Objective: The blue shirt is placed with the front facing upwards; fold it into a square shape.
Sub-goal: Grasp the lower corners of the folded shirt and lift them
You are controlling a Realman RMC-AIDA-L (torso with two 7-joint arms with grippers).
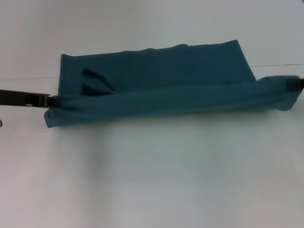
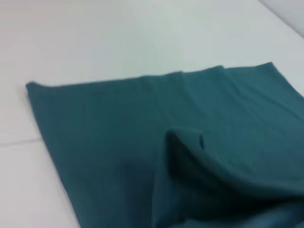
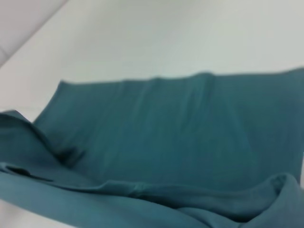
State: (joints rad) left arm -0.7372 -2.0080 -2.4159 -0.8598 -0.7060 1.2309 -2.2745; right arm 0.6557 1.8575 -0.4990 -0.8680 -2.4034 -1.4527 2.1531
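Both grippers are gripping the blue shirt [image 1: 156,76]: left gripper [image 1: 51,100] pinching its nine-o'clock end, right gripper [image 1: 295,84] its three-o'clock end, lifting the near edge above the white table [image 1: 152,175].

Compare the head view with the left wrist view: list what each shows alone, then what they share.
Head view only: the left gripper and right gripper at opposite ends of the blue shirt, stretching its raised near fold between them. Left wrist view only: the fabric's far corner up close. Both: the shirt on the white table.
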